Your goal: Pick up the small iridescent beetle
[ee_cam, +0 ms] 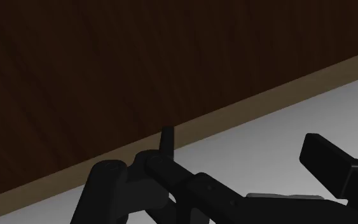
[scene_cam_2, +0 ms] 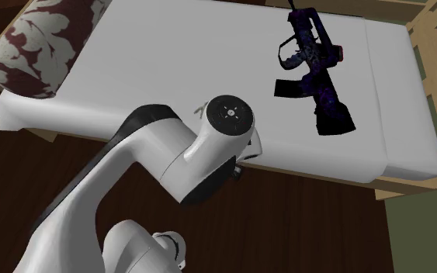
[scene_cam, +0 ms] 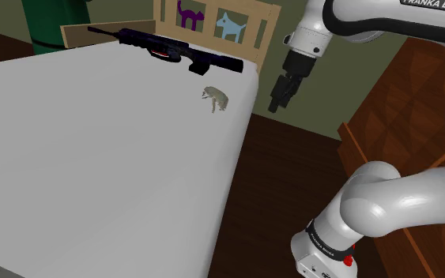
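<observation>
The small beetle (scene_cam: 215, 98), a grey-tan lump with short legs, lies on the white bed (scene_cam: 94, 158) close to the bed's right edge in the shoulder view. My black gripper (scene_cam: 276, 105) hangs pointing down to the right of the beetle, past the bed's edge and over the dark floor. It is apart from the beetle and holds nothing that I can see. In the second exterior view the white arm (scene_cam_2: 209, 147) covers part of the bed's near edge.
A black and purple toy rifle (scene_cam: 173, 51) (scene_cam_2: 317, 77) lies across the far end of the bed; its dark shape (ee_cam: 203, 191) shows to the left of the hand in the shoulder view. A headboard (scene_cam: 220, 24) with animal pictures stands behind. A patterned bolster (scene_cam_2: 46, 39) lies at the other end. Wooden furniture (scene_cam: 402, 118) stands beside the arm.
</observation>
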